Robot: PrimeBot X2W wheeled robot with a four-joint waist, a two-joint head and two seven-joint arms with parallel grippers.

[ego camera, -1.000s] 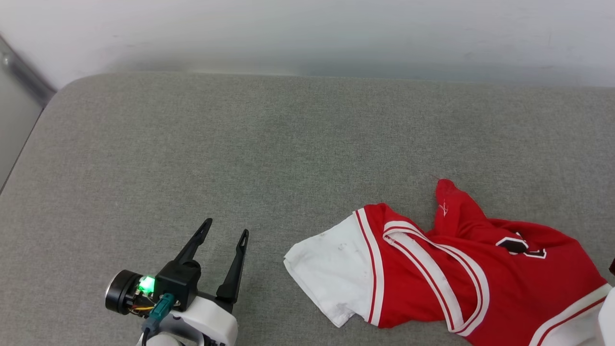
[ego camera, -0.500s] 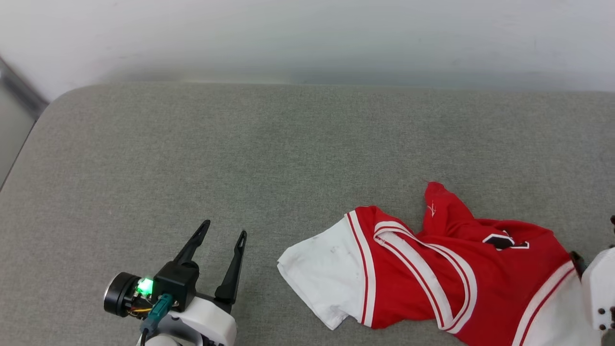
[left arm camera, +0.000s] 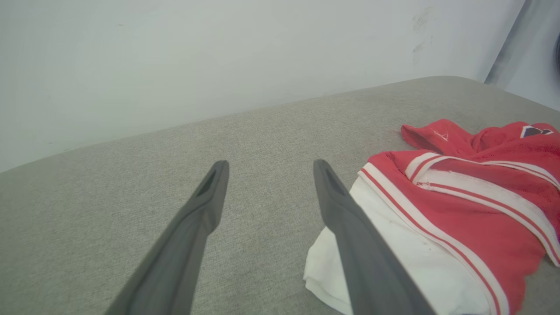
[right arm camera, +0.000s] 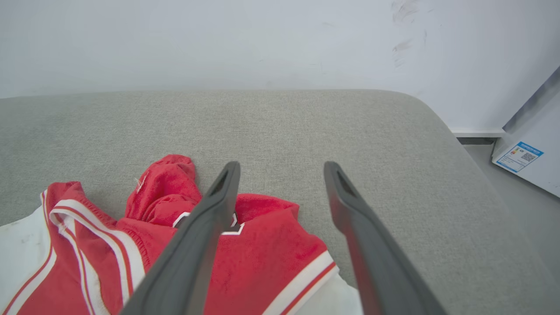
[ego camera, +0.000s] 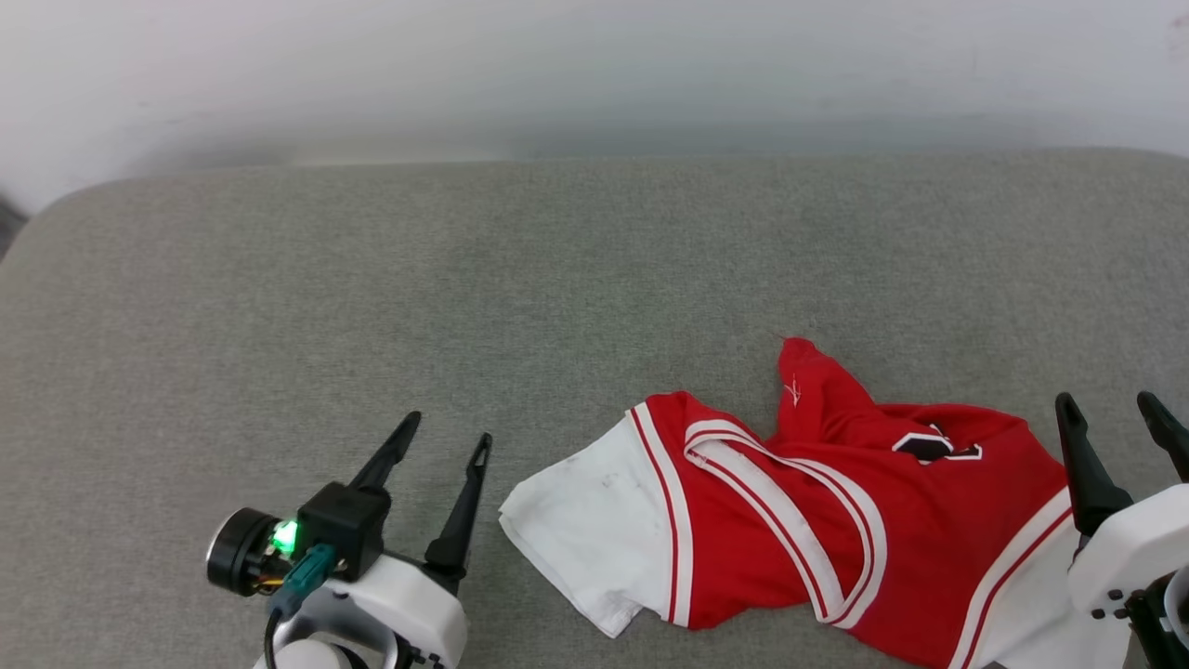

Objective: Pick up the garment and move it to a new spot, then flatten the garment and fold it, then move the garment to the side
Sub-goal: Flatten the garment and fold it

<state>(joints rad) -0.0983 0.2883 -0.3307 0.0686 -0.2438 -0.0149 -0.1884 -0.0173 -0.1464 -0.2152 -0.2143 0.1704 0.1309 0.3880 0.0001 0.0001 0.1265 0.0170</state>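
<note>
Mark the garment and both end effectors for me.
garment point(ego camera: 929, 539): head view, red body fabric.
left end effector point(ego camera: 447, 428): head view, midway between its fingertips.
right end effector point(ego camera: 1104, 400): head view, midway between its fingertips.

We see a grey fabric pad point(ego camera: 372, 279) spread beneath and ahead of both sets of jaws, finely woven, its far corners rounded. Past the tips a white wall point(right arm camera: 175, 39) rises along the pad's far edge, with faint dark scuffs point(right arm camera: 400, 43) up and to the right of the right gripper's point(right arm camera: 281, 165) jaws. Further to their right, off the pad, we see grey floor point(right arm camera: 525, 205) and a white panel point(right arm camera: 547, 131) bearing a blue-edged label point(right arm camera: 517, 156) with a small square code. Up and right of the left gripper's point(left arm camera: 271, 162) jaws, a grey strip point(left arm camera: 512, 41) meets the wall.
</note>
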